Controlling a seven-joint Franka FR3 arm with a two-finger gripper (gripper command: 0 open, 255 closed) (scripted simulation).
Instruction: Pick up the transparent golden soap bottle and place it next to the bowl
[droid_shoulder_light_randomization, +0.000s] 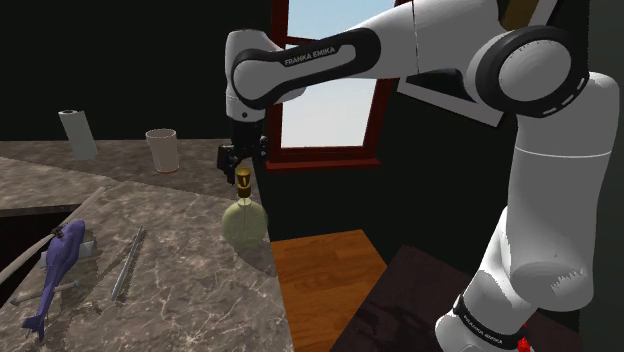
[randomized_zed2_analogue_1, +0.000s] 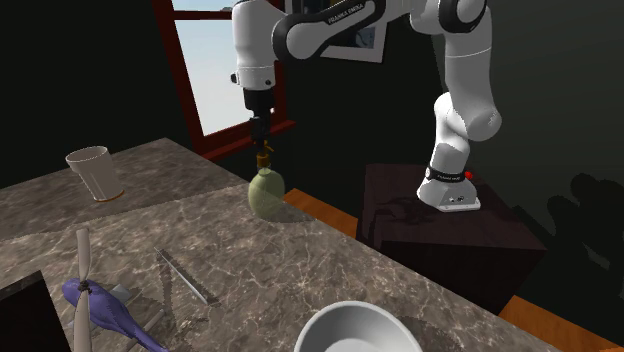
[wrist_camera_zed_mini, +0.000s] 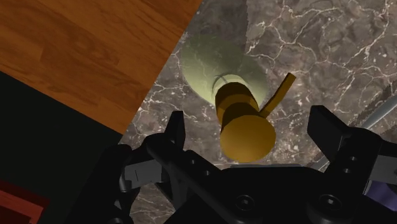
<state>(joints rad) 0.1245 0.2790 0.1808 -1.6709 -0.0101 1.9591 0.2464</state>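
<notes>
Marbled tabletop (droid_shoulder_light_randomization: 180, 290) carries the bottle (droid_shoulder_light_randomization: 245, 222) beneath the jaws, released astride its pump (wrist_camera_zed_mini: 247, 130) without touching, lined up for a neck grasp

The white arm (droid_shoulder_light_randomization: 560, 180) rises from its base at the shoulder view's lower right, bends at the elbow and reaches across to the left. Its forearm lies nearly level and the wrist turns straight down. The black tool (droid_shoulder_light_randomization: 243, 165) points downward, its two fingers (wrist_camera_zed_mini: 175, 130) spread wide apart, touching nothing.
</notes>
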